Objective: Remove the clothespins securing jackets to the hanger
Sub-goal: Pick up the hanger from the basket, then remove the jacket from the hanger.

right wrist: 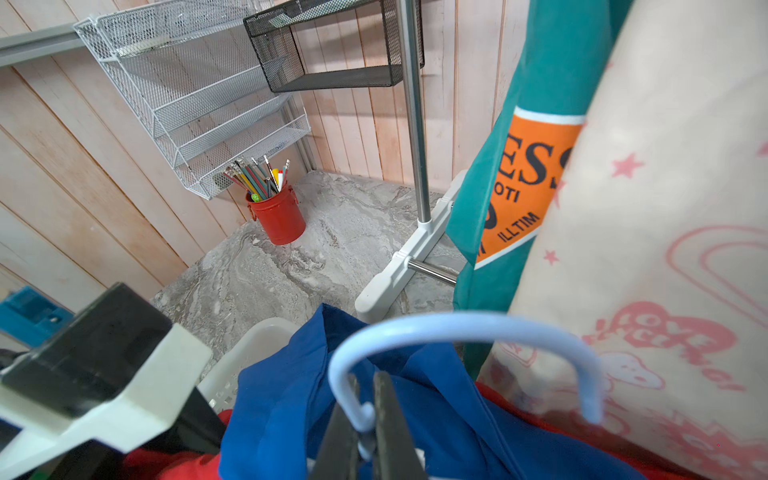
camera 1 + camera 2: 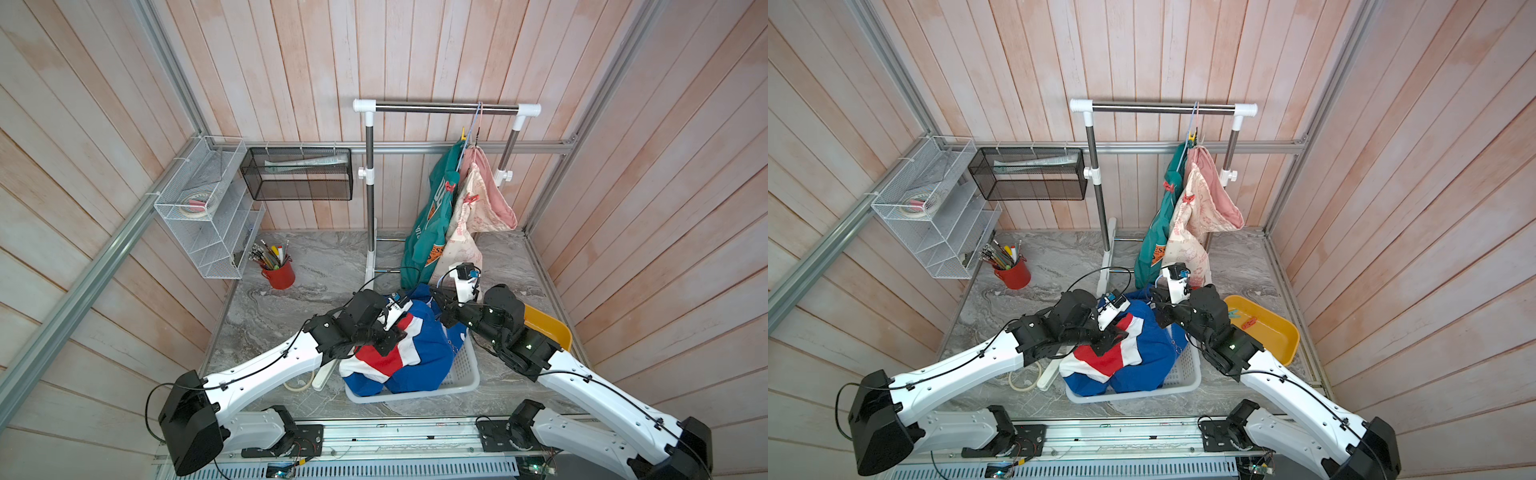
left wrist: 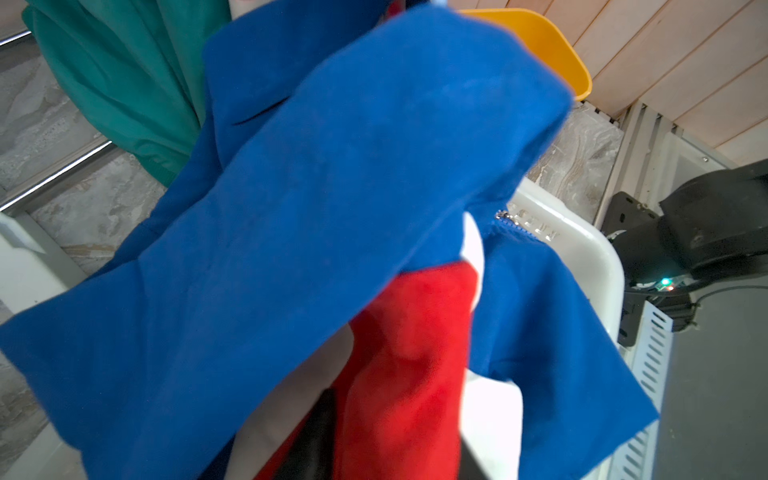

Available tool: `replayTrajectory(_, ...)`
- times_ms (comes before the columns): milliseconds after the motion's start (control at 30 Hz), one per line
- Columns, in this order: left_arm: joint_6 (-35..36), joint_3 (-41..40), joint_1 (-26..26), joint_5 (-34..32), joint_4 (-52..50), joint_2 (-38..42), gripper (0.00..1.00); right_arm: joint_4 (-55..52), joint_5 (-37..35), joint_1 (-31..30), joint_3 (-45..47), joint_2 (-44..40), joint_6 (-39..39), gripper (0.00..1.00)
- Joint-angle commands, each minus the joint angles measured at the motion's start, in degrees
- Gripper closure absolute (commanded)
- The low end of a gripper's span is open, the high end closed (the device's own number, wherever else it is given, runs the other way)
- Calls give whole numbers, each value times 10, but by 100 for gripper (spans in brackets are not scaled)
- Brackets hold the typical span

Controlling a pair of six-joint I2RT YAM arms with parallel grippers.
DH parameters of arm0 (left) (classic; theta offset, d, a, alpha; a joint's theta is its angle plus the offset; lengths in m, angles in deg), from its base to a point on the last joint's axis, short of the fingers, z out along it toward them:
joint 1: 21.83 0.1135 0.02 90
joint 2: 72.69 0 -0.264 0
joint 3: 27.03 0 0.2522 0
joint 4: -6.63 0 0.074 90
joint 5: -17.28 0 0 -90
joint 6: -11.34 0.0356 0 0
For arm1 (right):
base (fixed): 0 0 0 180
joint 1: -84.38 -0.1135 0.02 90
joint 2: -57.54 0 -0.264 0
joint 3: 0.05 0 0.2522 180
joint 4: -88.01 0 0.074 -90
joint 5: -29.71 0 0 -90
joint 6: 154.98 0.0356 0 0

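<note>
Clothespins, coral: one (image 2: 450, 187) on the teal jacket (image 2: 432, 208), one (image 2: 469, 199) on the cream printed jacket (image 2: 461, 232), both garments hanging from the rack rail (image 2: 444, 109). Both clips lie above and beyond the hands, toward the back wall. Their long axes appear roughly level, though they are small in view. The right arm is the nearer. The right hand (image 1: 368, 386) is clamped on the neck of the pale blue hanger (image 1: 457, 324), which rises out of the blue jacket (image 2: 419, 349) heaped in the white basket (image 2: 465, 374). The left hand (image 2: 390, 337) sits over that jacket's red panel; its jaws are apart. A further coral clip (image 2: 1250, 322) lies in the yellow tray (image 2: 1279, 332). Tabletop (image 2: 316, 266) of grey marbled stone; walls (image 2: 291, 62) of pale wooden planks.
</note>
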Motion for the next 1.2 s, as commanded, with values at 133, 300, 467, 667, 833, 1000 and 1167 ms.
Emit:
replayTrajectory(133, 2, 21, 1, -8, -55, 85, 25, -23, -20, 38, -32, -15, -14, 100)
replayTrajectory(300, -6, 12, 6, -39, -112, 129, 20, -27, 4, 95, -42, -21, 0, 100)
replayTrajectory(467, -47, -1, 9, -43, -155, 159, 19, -28, 23, 136, -52, -16, 6, 100)
replayTrajectory(667, -42, -15, 19, -63, -142, 146, 20, -14, 62, 172, -49, -17, 19, 100)
replayTrajectory(833, -34, -16, 24, -54, -102, 107, 23, -13, 69, 172, -45, -20, 23, 100)
replayTrajectory(1000, -23, -16, 28, -35, -76, 77, 51, -13, 65, 173, -40, -26, 23, 100)
replayTrajectory(1167, -25, -19, 29, -31, -75, 72, 92, -10, 59, 182, -42, -18, 20, 100)
